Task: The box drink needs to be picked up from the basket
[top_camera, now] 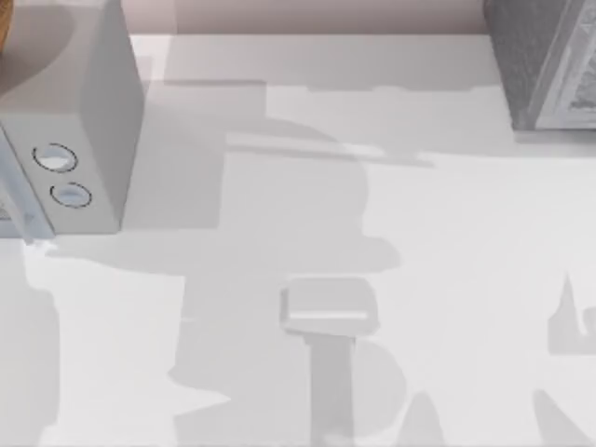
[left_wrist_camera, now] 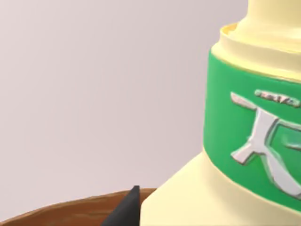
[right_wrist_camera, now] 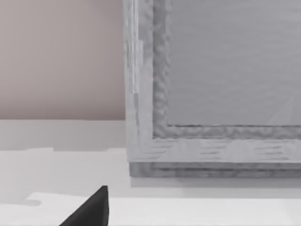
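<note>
Pale yellow box drink (left_wrist_camera: 225,188) with a green band stood in the brown basket (left_wrist_camera: 70,209), close before the left gripper (left_wrist_camera: 127,209), whose finger spread could not be told. It looked light, stiff, rather slick; flat lower sides seemed the best hold.

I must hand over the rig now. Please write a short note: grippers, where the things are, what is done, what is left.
Left gripper: one dark fingertip close beside the pale yellow box drink, which has a green band and stands over the brown basket rim.
Right gripper: one fingertip low over the white table, facing the grey box.
Done: left arm is at the drink.
Left: grasp and lift it out.
</note>
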Robot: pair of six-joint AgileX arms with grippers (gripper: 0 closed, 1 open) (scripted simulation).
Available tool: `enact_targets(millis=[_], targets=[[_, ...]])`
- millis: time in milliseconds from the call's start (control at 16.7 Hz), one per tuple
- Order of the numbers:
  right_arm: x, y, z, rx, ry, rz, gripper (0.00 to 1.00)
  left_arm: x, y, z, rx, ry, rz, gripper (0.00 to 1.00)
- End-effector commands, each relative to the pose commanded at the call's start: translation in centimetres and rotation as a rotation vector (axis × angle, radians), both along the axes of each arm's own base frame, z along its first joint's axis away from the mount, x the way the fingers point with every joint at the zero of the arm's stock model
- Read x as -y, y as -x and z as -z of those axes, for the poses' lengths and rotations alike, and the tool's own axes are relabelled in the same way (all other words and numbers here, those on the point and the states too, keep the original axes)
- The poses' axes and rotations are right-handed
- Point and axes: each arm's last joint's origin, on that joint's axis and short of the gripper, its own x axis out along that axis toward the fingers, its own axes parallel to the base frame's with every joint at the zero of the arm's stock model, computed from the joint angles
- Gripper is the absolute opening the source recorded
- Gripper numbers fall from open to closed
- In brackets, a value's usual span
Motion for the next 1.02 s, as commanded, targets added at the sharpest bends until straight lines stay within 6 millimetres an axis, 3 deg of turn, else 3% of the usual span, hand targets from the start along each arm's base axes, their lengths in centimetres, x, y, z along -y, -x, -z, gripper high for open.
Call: enact_targets(millis=[300, 540, 780, 1020], targets=[[0.0, 0.0, 0.0, 0.000, 0.000, 0.000, 1.00, -0.1, -0.1, -2.6, 0.025, -0.022, 0.016, 0.00], [0.0, 0.0, 0.0, 0.000, 0.000, 0.000, 1.00, 0.1, -0.2, -8.0, 0.084, -0.073, 0.037, 0.00], [0.0, 0.0, 0.0, 0.000, 0.000, 0.000, 1.00, -0.1, 1.0, -13.7, 0.143, -0.113, 0.012, 0.00], [0.0, 0.0, 0.0, 0.000, 0.000, 0.000, 1.00, -0.1, 1.2, -15.7, 0.097, -0.079, -0.003, 0.00]])
